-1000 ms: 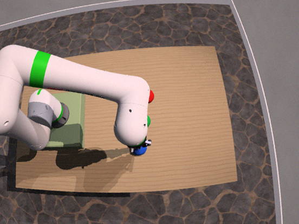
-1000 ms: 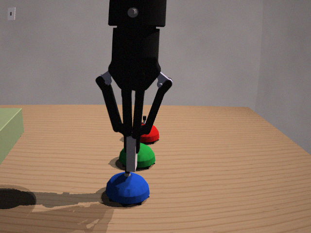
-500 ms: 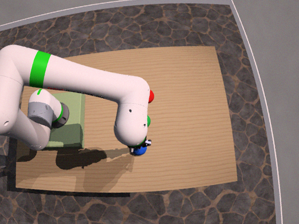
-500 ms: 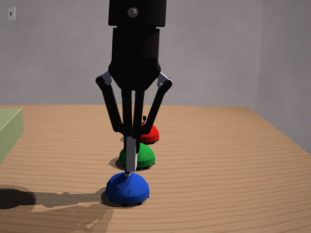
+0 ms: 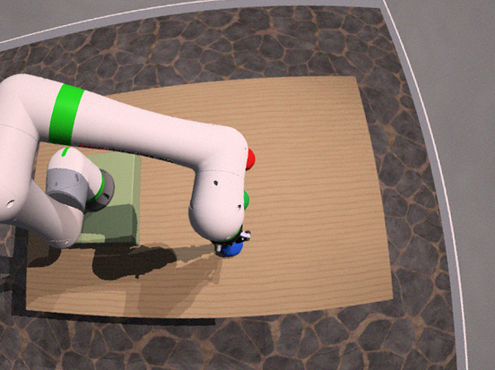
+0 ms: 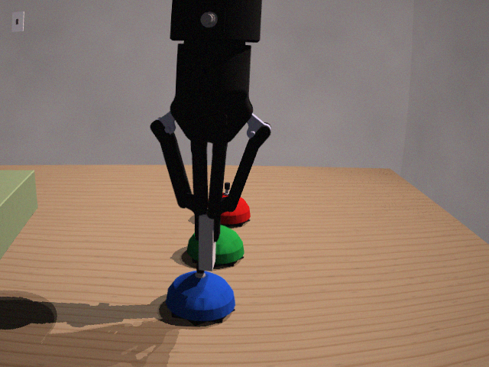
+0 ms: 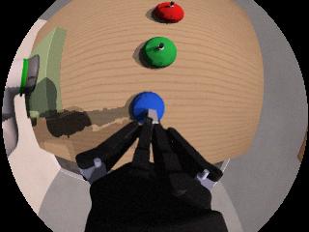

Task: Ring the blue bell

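The blue bell [image 6: 200,297] sits on the wooden table, nearest the front of a row of three bells. My gripper [image 6: 206,268] is shut, empty, and points straight down over it. The fingertips rest right on the small button [image 6: 200,274] at the top of the blue dome, which sticks up only a little. In the wrist view the fingertips [image 7: 153,119] cover the blue bell's [image 7: 147,106] middle. In the overhead view the arm's wrist hides most of the blue bell [image 5: 232,248].
A green bell [image 6: 221,245] stands just behind the blue one, and a red bell [image 6: 234,210] behind that, both with their buttons up. A pale green block [image 6: 14,203] carrying the arm's base stands at the left of the table.
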`<state>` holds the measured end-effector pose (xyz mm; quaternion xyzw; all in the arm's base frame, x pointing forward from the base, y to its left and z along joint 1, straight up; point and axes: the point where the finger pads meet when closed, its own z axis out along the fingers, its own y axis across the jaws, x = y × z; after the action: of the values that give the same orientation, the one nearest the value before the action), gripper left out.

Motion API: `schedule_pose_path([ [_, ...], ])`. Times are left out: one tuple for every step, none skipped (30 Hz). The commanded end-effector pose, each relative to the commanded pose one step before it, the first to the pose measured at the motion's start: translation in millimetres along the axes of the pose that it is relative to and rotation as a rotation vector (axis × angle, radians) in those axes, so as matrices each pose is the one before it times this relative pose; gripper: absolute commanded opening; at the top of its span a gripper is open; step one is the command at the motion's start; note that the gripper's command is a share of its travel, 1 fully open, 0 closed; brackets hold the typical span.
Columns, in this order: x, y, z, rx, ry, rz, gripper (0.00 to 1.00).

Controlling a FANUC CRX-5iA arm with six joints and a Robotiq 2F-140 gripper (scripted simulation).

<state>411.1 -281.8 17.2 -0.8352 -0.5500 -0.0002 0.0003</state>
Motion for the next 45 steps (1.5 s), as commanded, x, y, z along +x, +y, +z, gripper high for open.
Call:
schedule_pose_path([
  [0.03,-0.02,0.24,0.00018,0.00011,0.00017,0.00],
  [0.00,0.00,0.00,0.00000,0.00000,0.00000,0.00],
  [0.00,0.00,0.00,0.00000,0.00000,0.00000,0.00],
  [0.00,0.00,-0.01,0.00000,0.00000,0.00000,0.00],
  [0.00,0.00,-0.05,0.00000,0.00000,0.00000,0.00],
  [0.00,0.00,-0.13,0.00000,0.00000,0.00000,0.00],
  [0.00,0.00,-0.24,0.00000,0.00000,0.00000,0.00],
  [0.00,0.00,-0.38,0.00000,0.00000,0.00000,0.00],
  [0.00,0.00,-0.54,0.00000,0.00000,0.00000,0.00],
  [0.00,0.00,-0.71,0.00000,0.00000,0.00000,0.00],
  [0.00,0.00,-0.90,0.00000,0.00000,0.00000,0.00],
  [0.00,0.00,-1.10,0.00000,0.00000,0.00000,0.00],
  [0.00,0.00,0.00,0.00000,0.00000,0.00000,0.00],
  [0.00,0.00,0.00,0.00000,0.00000,0.00000,0.00],
  [0.00,0.00,-1.29,0.00000,0.00000,0.00000,0.00],
  [0.00,0.00,-1.49,0.00000,0.00000,0.00000,0.00],
  [0.00,0.00,-1.69,0.00000,0.00000,0.00000,0.00],
  [0.00,0.00,-1.88,0.00000,0.00000,0.00000,0.00],
  [0.00,0.00,-2.06,0.00000,0.00000,0.00000,0.00],
  [0.00,0.00,-2.22,0.00000,0.00000,0.00000,0.00],
  [0.00,0.00,-2.38,0.00000,0.00000,0.00000,0.00],
  [0.00,0.00,-2.51,0.00000,0.00000,0.00000,0.00],
  [0.00,0.00,-2.63,0.00000,0.00000,0.00000,0.00],
  [0.00,0.00,-2.73,0.00000,0.00000,0.00000,0.00],
  [0.00,0.00,-2.81,0.00000,0.00000,0.00000,0.00],
  [0.00,0.00,-2.87,0.00000,0.00000,0.00000,0.00],
  [0.00,0.00,-2.90,0.00000,0.00000,0.00000,0.00],
  [0.00,0.00,-2.91,0.00000,0.00000,0.00000,0.00],
  [0.00,0.00,-2.90,0.00000,0.00000,0.00000,0.00],
  [0.00,0.00,0.00,0.00000,0.00000,0.00000,0.00],
  [0.00,0.00,0.00,0.00000,0.00000,0.00000,0.00],
  [0.00,0.00,-2.87,0.00000,0.00000,0.00000,0.00],
  [0.00,0.00,-2.81,0.00000,0.00000,0.00000,0.00],
  [0.00,0.00,-2.74,0.00000,0.00000,0.00000,0.00],
  [0.00,0.00,-2.64,0.00000,0.00000,0.00000,0.00],
  [0.00,0.00,-2.52,0.00000,0.00000,0.00000,0.00],
  [0.00,0.00,-2.38,0.00000,0.00000,0.00000,0.00],
  [0.00,0.00,-2.23,0.00000,0.00000,0.00000,0.00],
  [0.00,0.00,-2.06,0.00000,0.00000,0.00000,0.00],
  [0.00,0.00,-1.88,0.00000,0.00000,0.00000,0.00],
  [0.00,0.00,-1.69,0.00000,0.00000,0.00000,0.00],
  [0.00,0.00,-1.50,0.00000,0.00000,0.00000,0.00],
  [0.00,0.00,-1.30,0.00000,0.00000,0.00000,0.00],
  [0.00,0.00,-1.10,0.00000,0.00000,0.00000,0.00],
  [0.00,0.00,-0.90,0.00000,0.00000,0.00000,0.00],
])
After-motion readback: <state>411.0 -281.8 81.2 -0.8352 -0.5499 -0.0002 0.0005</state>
